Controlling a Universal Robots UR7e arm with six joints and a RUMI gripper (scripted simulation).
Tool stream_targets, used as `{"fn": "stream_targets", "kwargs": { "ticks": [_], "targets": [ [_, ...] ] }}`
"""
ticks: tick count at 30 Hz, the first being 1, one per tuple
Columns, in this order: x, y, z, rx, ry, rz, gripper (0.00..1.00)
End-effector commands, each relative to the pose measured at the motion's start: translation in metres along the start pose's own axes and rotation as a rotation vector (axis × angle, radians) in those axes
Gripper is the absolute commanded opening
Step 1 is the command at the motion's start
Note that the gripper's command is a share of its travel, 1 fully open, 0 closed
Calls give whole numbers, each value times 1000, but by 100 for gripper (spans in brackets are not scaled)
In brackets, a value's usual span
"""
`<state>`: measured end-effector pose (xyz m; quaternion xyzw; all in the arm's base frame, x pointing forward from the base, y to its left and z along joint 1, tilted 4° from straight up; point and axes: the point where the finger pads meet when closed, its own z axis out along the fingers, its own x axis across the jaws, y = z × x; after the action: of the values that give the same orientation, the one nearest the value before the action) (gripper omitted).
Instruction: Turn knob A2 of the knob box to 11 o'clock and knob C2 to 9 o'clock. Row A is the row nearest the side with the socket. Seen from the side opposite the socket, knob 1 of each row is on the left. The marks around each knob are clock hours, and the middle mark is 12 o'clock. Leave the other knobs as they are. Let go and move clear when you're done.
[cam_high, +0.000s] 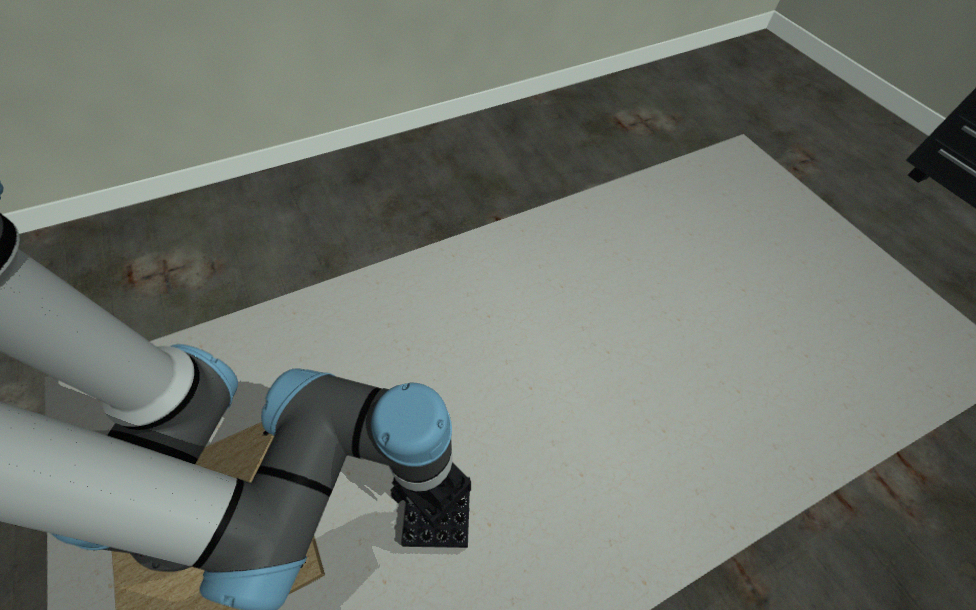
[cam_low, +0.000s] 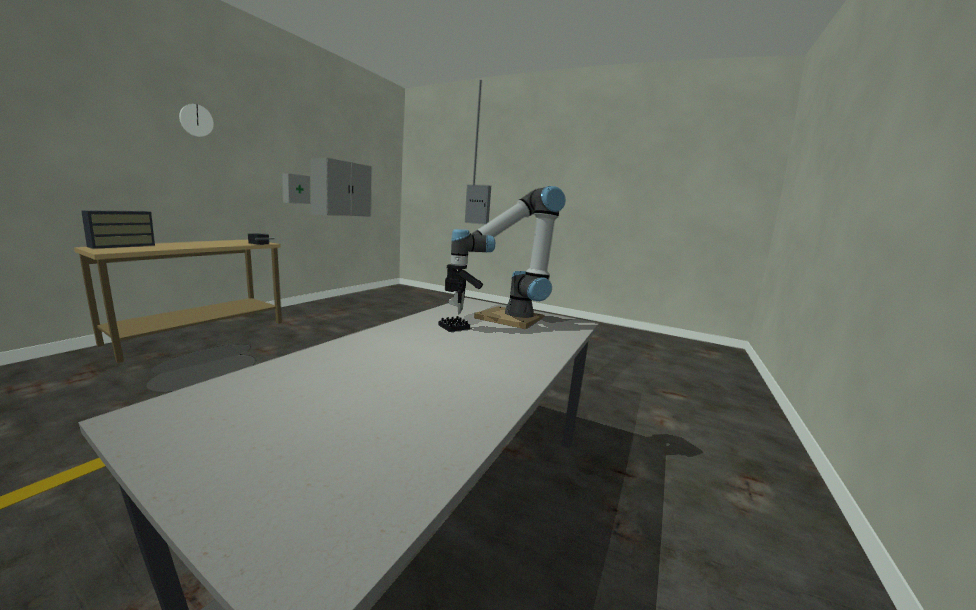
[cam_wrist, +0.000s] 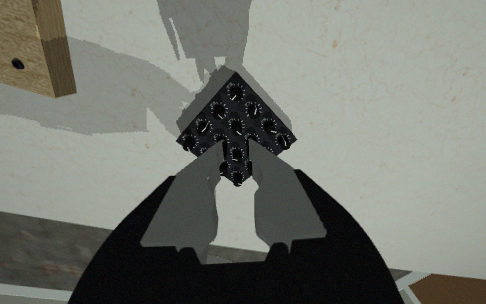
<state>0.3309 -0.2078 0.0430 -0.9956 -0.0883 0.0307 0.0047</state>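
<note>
End effector (cam_high: 434, 503) (cam_low: 459, 310) (cam_wrist: 236, 141) slightly open, a narrow gap between the tips, nothing gripped. Knob box (cam_high: 435, 545) (cam_low: 454, 325) (cam_wrist: 236, 107) directly beneath it on the tabletop (cam_high: 647, 323) (cam_low: 323, 431) (cam_wrist: 400, 100), tips raised just above the knobs. Main risk: neighbouring knobs stand close, so a descent slightly off line could seat a finger on the wrong one and turn it. Rows run diagonally to the fingers in the wrist view, making a miscount of A2 or C2 easy; socket not made out, settings unconfirmed. An off-centre grip might also slip, or drag the box sideways, if the wrist turns while loaded. Arm (cam_low: 541, 244) bent high at the elbow, forearm sloping down toward the box, end effector pointing nearly straight down.
</note>
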Motion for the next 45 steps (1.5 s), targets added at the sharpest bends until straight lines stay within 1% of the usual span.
{"fn": "stream_targets", "kwargs": {
  "ticks": [1, 13, 18, 22, 27, 33, 35, 45],
  "targets": [
    [0, 0, -1, -1, 1, 0, 11],
    [0, 0, -1, -1, 1, 6, 11],
    [0, 0, -1, -1, 1, 24, 11],
    [1, 0, -2, -1, 1, 74, 11],
    [1, -1, -3, -1, 1, 182, 11],
    [2, -1, -6, -1, 1, 379, 11],
    [2, -1, -6, -1, 1, 379, 11],
    [3, 0, -11, 0, 1, 751, 11]
  ]
}}
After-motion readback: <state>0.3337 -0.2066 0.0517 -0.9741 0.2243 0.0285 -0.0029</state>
